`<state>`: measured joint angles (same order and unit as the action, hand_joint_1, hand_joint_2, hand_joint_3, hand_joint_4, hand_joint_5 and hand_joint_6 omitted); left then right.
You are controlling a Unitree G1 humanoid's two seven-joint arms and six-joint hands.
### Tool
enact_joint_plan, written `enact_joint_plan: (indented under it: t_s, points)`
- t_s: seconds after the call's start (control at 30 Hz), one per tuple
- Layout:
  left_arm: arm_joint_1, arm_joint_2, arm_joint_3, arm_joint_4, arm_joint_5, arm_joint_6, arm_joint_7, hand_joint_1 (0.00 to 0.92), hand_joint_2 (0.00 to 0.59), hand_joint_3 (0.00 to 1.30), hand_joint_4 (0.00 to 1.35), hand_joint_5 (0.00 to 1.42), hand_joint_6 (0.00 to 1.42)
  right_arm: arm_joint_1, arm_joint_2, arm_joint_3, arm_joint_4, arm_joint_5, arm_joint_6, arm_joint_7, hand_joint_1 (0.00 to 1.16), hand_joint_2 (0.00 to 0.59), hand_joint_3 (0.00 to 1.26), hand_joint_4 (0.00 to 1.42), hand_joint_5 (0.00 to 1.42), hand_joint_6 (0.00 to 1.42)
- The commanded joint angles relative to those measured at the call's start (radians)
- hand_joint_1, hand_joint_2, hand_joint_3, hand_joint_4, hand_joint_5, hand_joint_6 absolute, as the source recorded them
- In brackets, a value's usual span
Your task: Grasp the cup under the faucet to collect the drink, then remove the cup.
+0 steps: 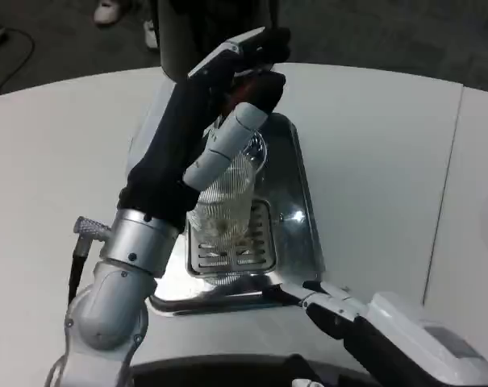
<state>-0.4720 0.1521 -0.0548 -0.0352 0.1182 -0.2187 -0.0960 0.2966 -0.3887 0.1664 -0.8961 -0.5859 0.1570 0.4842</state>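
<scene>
White round table (373,145) fills the scene, with a dark floor beyond. On it sits a shiny steel drip tray (296,201) with a slotted grate. Left hand (219,113) wraps its fingers around a red thing above a clear ribbed cup (227,197) — tilted, over the grate. Right hand (340,306) hovers at the tray's near corner, fingers apart, holding nothing.

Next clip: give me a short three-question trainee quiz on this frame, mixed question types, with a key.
1. True or false: the left hand holds the clear ribbed plastic cup.
2. Over what does the cup sit? A) shiny metal drip tray with a slotted grate B) blue bowl C) wooden board
3. Fill in: the right hand hovers near the tray's ____ edge.

Key: 1 false; 2 A; 3 front (nearest the robot).
</scene>
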Motion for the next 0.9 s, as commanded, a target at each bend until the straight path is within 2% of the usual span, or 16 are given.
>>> enact_joint_plan:
  t_s: [0.03,0.33,0.63,0.9]
  points:
    - [0.017,0.065,-0.005,0.026,0.025,-0.043,-0.044,0.044,0.096,0.32,0.29,0.37,0.3,-0.004,0.008,0.004,0.005,0.0,-0.006,-0.01,0.39,0.549,0.14,0.13,0.05,0.02]
    - [0.018,0.138,-0.003,0.061,0.056,-0.102,-0.049,0.021,0.095,0.33,0.3,0.38,0.3,-0.02,0.019,0.007,0.012,-0.005,-0.004,-0.01,0.39,0.549,0.14,0.13,0.06,0.02]
    - [-0.006,0.186,-0.021,0.103,0.113,-0.165,-0.048,0.014,0.095,0.33,0.3,0.38,0.3,-0.025,0.024,0.0,0.013,-0.003,-0.002,-0.012,0.4,0.549,0.14,0.13,0.06,0.02]
    - [-0.016,0.209,-0.026,0.132,0.151,-0.203,-0.039,0.002,0.093,0.33,0.31,0.38,0.3,-0.036,0.029,0.003,0.02,-0.004,-0.002,-0.015,0.4,0.549,0.14,0.14,0.06,0.02]
